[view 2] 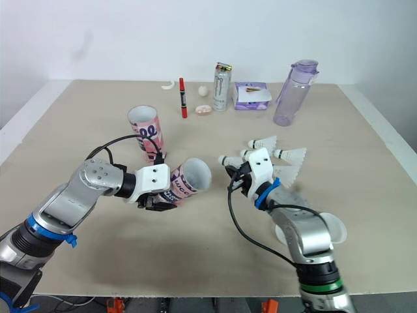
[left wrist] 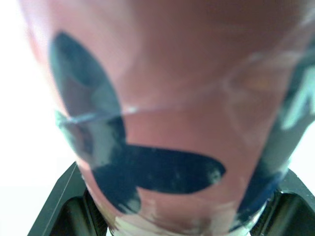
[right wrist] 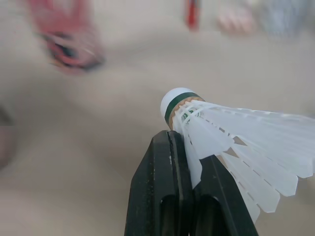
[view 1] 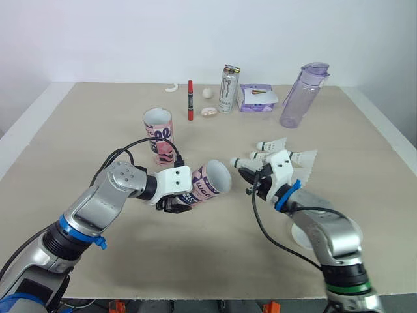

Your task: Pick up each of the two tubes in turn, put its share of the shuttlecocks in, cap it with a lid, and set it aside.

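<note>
My left gripper [view 1: 174,201] is shut on a pink printed tube [view 1: 210,183], which it holds tilted above the table with the open mouth facing right. The left wrist view has the tube [left wrist: 162,123] close up between the black fingers [left wrist: 56,204]. My right gripper [view 1: 251,180] is shut on a white shuttlecock [view 1: 236,163]; its cork points at the tube's mouth, a short gap away. The right wrist view shows that shuttlecock [right wrist: 231,142] pinched at its feathers. A second pink tube [view 1: 158,134] stands upright behind. More shuttlecocks [view 1: 301,159] lie behind my right gripper.
A white lid [view 2: 333,229] lies beside my right forearm. Along the far side stand an energy can [view 1: 229,89], a purple bottle [view 1: 301,94], a small purple box [view 1: 256,98] and a red marker [view 1: 190,100], with small white bits near them.
</note>
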Robot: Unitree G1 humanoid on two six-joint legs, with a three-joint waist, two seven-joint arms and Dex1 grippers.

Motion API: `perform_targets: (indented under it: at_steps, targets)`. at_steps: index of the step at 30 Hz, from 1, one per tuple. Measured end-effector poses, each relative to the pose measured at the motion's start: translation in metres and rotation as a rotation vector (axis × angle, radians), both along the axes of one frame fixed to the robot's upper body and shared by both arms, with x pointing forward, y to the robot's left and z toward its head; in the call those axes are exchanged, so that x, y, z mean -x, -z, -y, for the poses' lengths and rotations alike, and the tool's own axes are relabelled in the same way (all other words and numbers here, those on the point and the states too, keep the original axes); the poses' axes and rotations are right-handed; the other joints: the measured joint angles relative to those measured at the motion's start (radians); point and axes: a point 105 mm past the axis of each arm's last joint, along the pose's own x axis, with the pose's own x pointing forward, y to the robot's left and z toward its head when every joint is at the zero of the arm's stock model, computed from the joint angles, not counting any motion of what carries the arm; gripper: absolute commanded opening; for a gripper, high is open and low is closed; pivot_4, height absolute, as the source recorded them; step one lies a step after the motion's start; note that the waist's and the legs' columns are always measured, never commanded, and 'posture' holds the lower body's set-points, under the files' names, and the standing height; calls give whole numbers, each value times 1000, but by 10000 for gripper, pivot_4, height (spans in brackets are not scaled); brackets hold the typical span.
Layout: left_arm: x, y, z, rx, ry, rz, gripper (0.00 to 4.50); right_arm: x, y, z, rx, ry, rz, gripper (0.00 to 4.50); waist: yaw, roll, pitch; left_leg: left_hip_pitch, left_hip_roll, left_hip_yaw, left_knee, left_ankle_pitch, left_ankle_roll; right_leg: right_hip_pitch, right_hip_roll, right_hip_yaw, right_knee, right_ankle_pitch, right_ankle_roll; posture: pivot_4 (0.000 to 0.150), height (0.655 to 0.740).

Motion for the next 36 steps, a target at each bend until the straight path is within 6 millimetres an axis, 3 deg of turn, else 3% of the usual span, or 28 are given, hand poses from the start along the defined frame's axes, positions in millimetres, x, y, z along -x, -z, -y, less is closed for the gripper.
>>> perform_targets:
  at_steps: [4,8,14,26,27,29,34,36]
  targets:
    - [0,0,0,-1,5,1,28677,21,-33,6,176,-142,157,688,0,0,0,0,0,0,0,0,0,0,0,0,0,0,0,1500,7400]
    - [-1,0,-1,0,11,0,28677,48,-67,11,504,-386,387,688,0,3,2,1,0,1,0,0,0,0,-1,0,0,0,0,1500,7400]
    - [-4,0,0,2,15,-7,28677,66,-71,-6,623,-572,509,688,0,1,1,1,0,0,1,0,0,1,0,-1,0,1,0,1500,7400]
    - [-5,0,1,9,12,-23,28677,60,-73,-36,684,-668,556,688,4,1,1,0,0,1,2,0,0,1,-2,0,0,1,0,1500,7400]
    - [-5,-1,1,8,11,-22,28677,60,-71,-37,687,-677,545,6969,3,1,1,0,0,1,2,0,0,1,-2,0,0,1,0,1500,7400]
    - [-5,-1,1,7,12,-19,28677,62,-67,-40,684,-699,532,13692,3,1,1,0,0,1,2,0,0,0,-1,0,0,1,0,1500,7400]
    - [-4,0,2,5,11,-14,28677,63,-69,-43,689,-718,524,37738,4,1,1,0,0,1,2,0,0,1,-2,0,0,1,0,1500,7400]
    - [-4,0,2,6,11,-14,28677,67,-69,-46,670,-735,516,44216,4,1,1,0,0,1,2,0,0,1,-1,0,0,1,0,1500,7400]
